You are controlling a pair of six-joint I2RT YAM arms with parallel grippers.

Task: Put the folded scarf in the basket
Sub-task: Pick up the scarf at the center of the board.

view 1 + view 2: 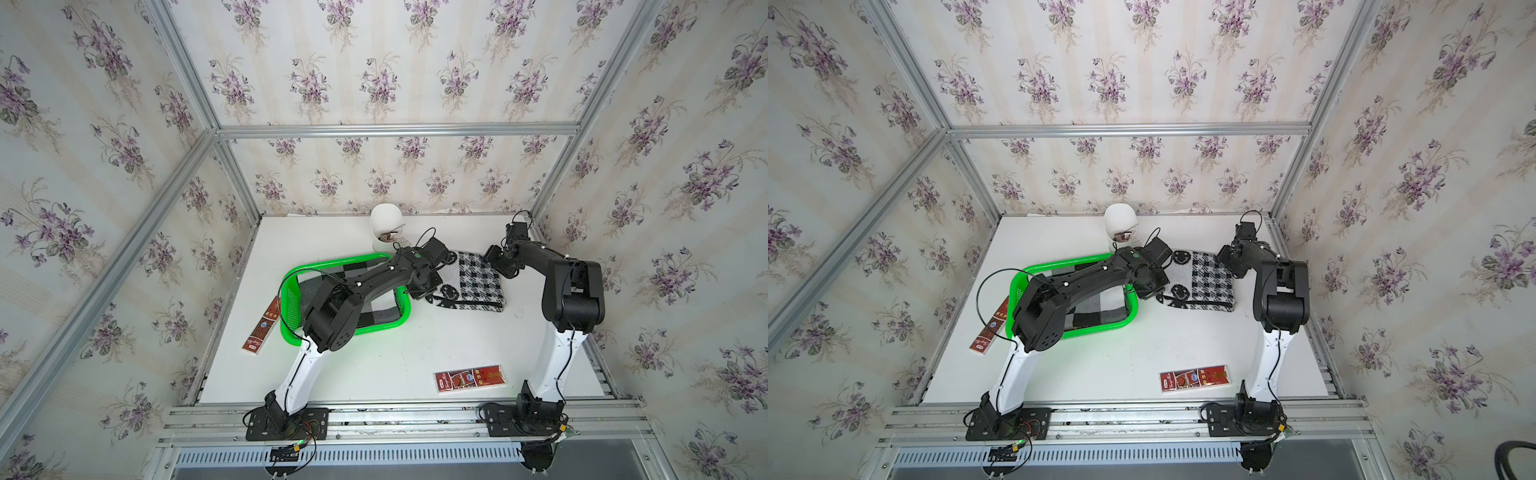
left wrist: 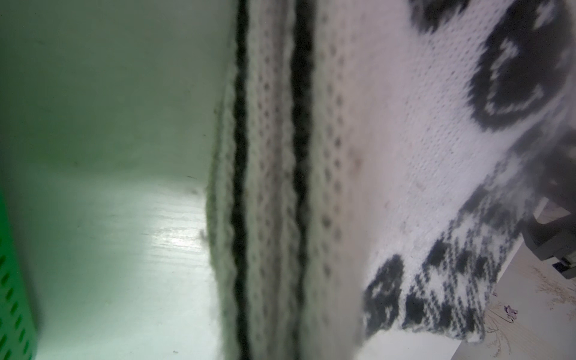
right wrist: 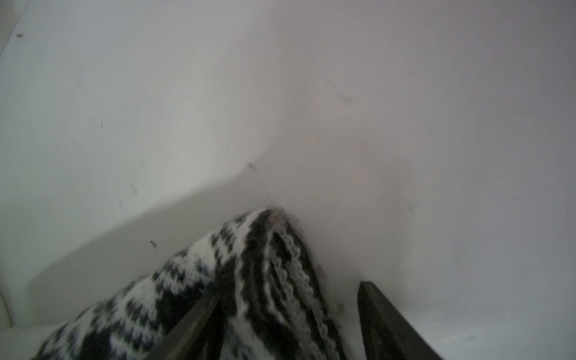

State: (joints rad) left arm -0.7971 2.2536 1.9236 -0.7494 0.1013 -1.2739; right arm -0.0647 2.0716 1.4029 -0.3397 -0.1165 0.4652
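Lying outside basket (image 1: 291,305), scarf (image 1: 478,278) corner between right jaws

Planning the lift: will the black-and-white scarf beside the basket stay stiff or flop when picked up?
Probably floppy: the scarf is soft knit, folded in loose layers, so it may sag or unfold. Its fuzzy weave likely resists slipping.

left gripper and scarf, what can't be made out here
- Left gripper: fingers hidden under its own wrist in both top views, out of frame in the left wrist view; grip on the black-and-white knitted scarf unclear.
- Bright green perforated plastic basket: floor covered by a grey checked cloth and the left arm in top views.
- Flat red packets: print too small, top views.
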